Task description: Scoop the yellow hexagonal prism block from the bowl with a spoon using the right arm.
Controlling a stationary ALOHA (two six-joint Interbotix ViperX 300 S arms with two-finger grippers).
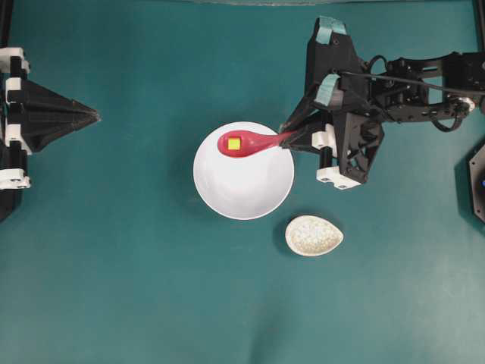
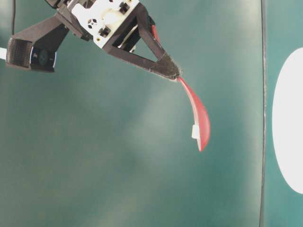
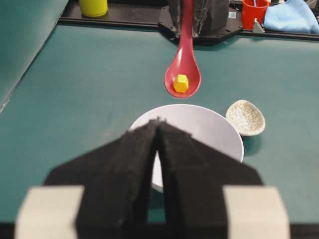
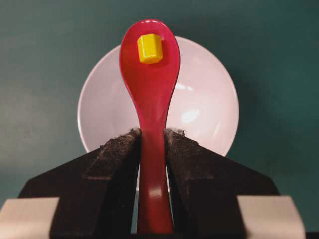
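My right gripper (image 4: 152, 133) is shut on the handle of the pink-red spoon (image 4: 151, 74), which it holds out level above the white bowl (image 4: 209, 107). The yellow hexagonal prism block (image 4: 149, 48) lies in the spoon's scoop. From overhead the spoon (image 1: 246, 142) hangs over the bowl's (image 1: 243, 186) upper rim with the block (image 1: 234, 143) in it, and the right gripper (image 1: 292, 137) sits just right of the rim. The bowl itself looks empty. My left gripper (image 1: 97, 116) rests shut and empty at the far left, pointing at the bowl (image 3: 207, 127).
A small speckled beige spoon rest (image 1: 314, 235) lies just below and right of the bowl. In the left wrist view a yellow cup (image 3: 93, 7), a red cup (image 3: 254, 12) and a blue cloth (image 3: 291, 16) stand along the table's far edge.
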